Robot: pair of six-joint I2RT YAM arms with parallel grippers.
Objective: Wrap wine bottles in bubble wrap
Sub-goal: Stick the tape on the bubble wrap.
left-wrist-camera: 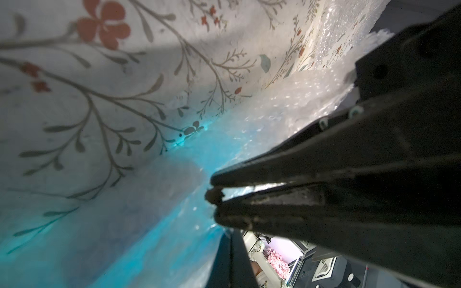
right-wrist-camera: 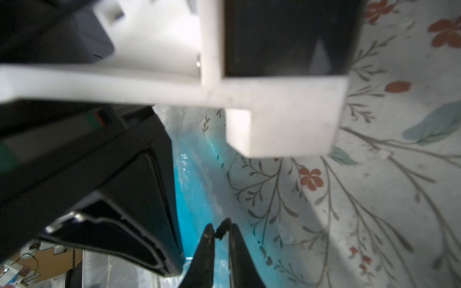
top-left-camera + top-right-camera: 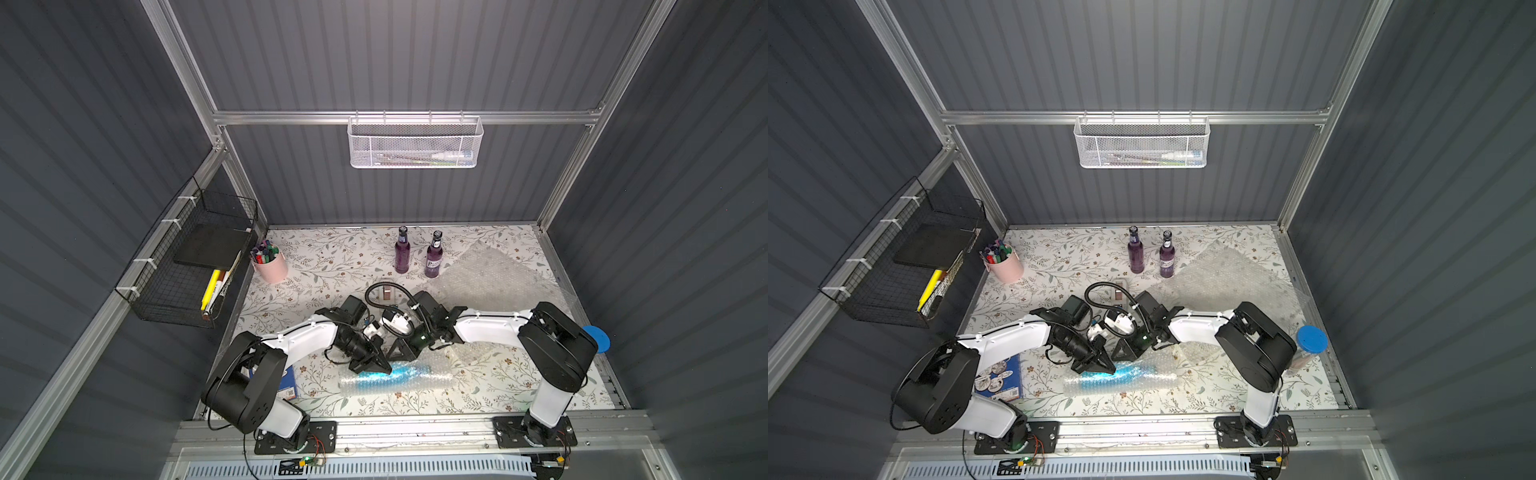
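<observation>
The bright blue wine bottle (image 3: 399,372) (image 3: 1121,372) lies on its side near the table's front, rolled in bubble wrap (image 3: 432,380) (image 3: 1154,380). My left gripper (image 3: 386,369) (image 3: 1111,370) (image 1: 212,195) is shut, its tips against the wrapped bottle (image 1: 162,237). My right gripper (image 3: 399,358) (image 3: 1121,358) (image 2: 222,229) comes down just behind it, jaws slightly parted. Two dark purple bottles (image 3: 402,251) (image 3: 433,255) stand upright at the back. A spare bubble wrap sheet (image 3: 490,270) (image 3: 1221,274) lies flat at the back right.
A pink cup of markers (image 3: 270,264) stands at the back left. A black wire basket (image 3: 187,266) hangs on the left wall, a white mesh basket (image 3: 415,143) on the back rail. A blue-lidded cylinder (image 3: 1310,338) stands at the right edge. A printed card (image 3: 1000,378) lies under the left arm.
</observation>
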